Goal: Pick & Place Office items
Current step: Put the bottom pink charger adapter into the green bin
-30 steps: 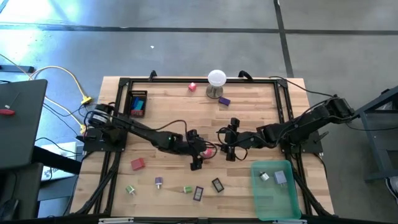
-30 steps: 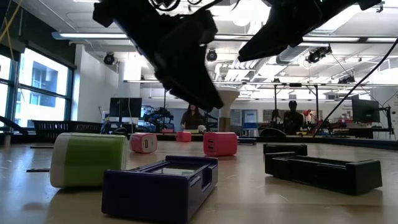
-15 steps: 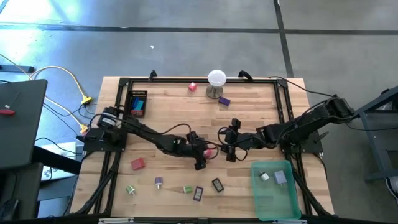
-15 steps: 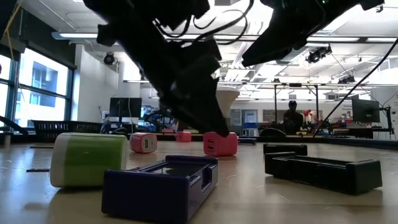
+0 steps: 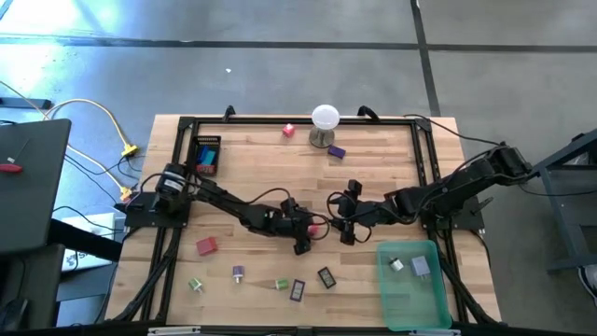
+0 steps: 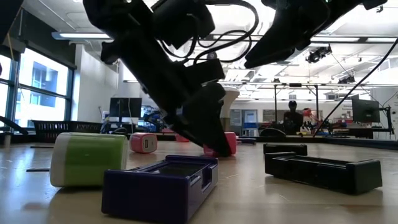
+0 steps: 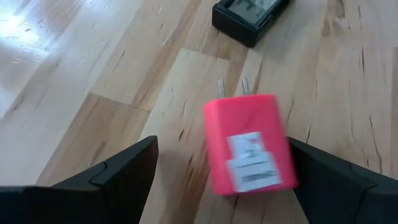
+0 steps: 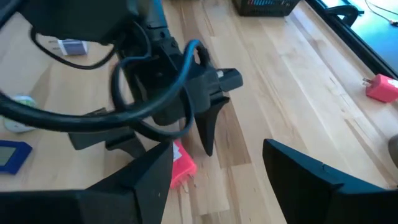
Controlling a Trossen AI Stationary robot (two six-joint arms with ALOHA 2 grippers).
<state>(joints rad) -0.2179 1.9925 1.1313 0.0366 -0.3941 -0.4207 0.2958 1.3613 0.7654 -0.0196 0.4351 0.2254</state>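
Note:
The office items lie scattered on the wooden table. One of them, a pink plug block (image 7: 249, 146) with two metal prongs, lies flat mid-table (image 5: 313, 227). My left gripper (image 7: 222, 142) is open and low over it (image 6: 211, 134), one finger on each side of the block. I see no finger touching it. My right gripper (image 5: 343, 222) is open and hovers higher just to the right of the block (image 8: 217, 149), holding nothing. The block's pink edge (image 8: 182, 165) shows below the left gripper in the right wrist view.
A black case (image 5: 326, 277), a purple case (image 5: 298, 290), small green and purple pieces (image 5: 282, 283) and a red block (image 5: 206, 245) lie near the near edge. A green bin (image 5: 438, 303) holding two pieces sits near right. A white ball on a stand (image 5: 325, 119) is at the far edge.
My left gripper has come down to the table and moved a little toward the right, so that its open fingers now stand around the pink block. The block has stayed where it was.

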